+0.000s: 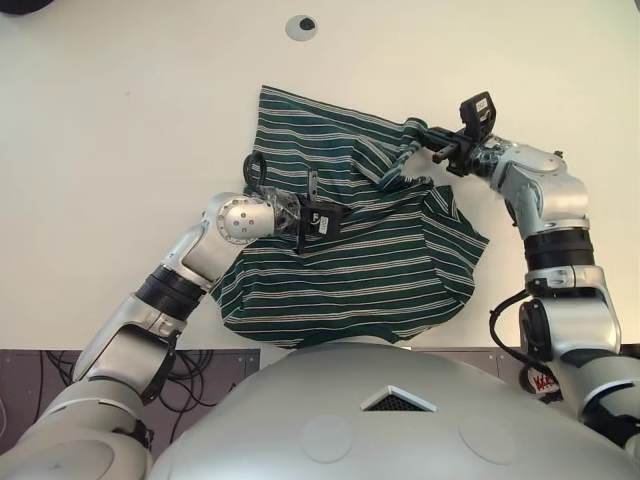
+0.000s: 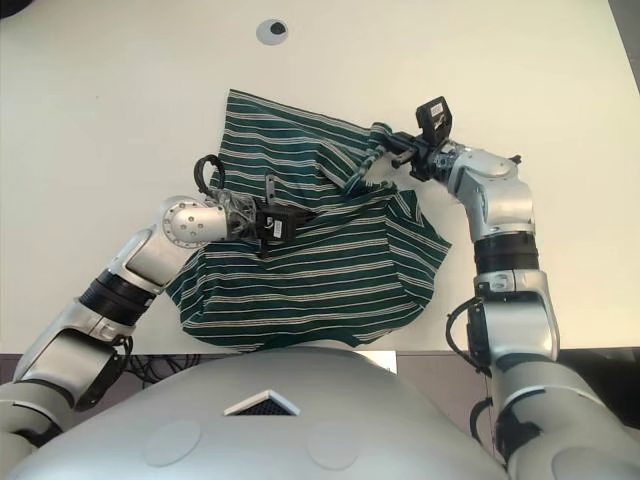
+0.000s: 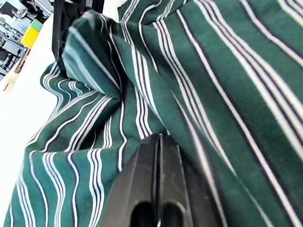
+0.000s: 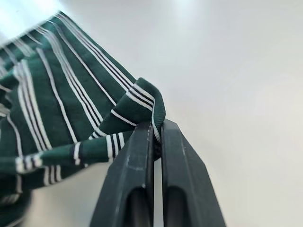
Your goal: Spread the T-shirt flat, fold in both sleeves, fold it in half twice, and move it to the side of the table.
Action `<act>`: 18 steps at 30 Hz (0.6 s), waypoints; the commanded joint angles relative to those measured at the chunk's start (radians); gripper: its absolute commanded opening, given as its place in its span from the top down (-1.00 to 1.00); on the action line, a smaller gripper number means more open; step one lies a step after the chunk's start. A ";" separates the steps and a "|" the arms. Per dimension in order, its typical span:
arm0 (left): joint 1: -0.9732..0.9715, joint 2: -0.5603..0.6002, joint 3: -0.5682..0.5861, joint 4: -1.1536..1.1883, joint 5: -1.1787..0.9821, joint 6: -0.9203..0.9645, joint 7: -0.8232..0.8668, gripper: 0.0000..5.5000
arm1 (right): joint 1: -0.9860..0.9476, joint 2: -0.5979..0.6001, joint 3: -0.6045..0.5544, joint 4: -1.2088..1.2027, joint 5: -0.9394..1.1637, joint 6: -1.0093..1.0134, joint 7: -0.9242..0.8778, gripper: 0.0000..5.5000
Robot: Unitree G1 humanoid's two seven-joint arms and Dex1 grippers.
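Note:
A dark green T-shirt (image 1: 350,280) with white stripes lies crumpled on the white table (image 1: 120,150), its collar at the front edge. My left gripper (image 1: 325,222) rests on the shirt's middle, shut, with folds of cloth (image 3: 227,71) running to its tips (image 3: 159,138). At the shirt's far right corner, my right gripper (image 1: 415,135) is shut on a bunched, banded edge of the T-shirt (image 4: 142,101), held a little above the table. The pinched cloth shows between its fingertips (image 4: 155,127).
A round cable hole (image 1: 301,27) sits in the table at the far middle. Bare tabletop stretches to the left, far side and right of the shirt. The table's front edge (image 1: 120,348) runs just beyond the shirt's collar, with cables below at the left.

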 commanded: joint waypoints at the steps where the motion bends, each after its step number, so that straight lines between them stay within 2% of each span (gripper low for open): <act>1: 0.070 0.007 -0.043 0.093 0.083 0.076 0.007 1.00 | -0.108 -0.002 0.011 0.176 -0.077 -0.132 -0.021 1.00; 7: 0.048 -0.047 0.008 0.109 0.073 0.103 0.088 1.00 | -0.286 0.030 0.051 0.519 -0.231 -0.405 -0.151 1.00; 11: 0.020 -0.111 0.071 0.131 0.041 0.145 0.165 1.00 | -0.332 0.050 0.052 0.627 -0.274 -0.537 -0.192 1.00; 12: 0.018 -0.122 0.083 0.131 0.029 0.151 0.172 1.00 | -0.332 0.056 0.044 0.638 -0.273 -0.558 -0.183 0.87; 18: 0.012 -0.158 0.141 0.153 -0.004 0.168 0.207 1.00 | -0.314 0.042 0.014 0.646 -0.263 -0.620 -0.136 0.51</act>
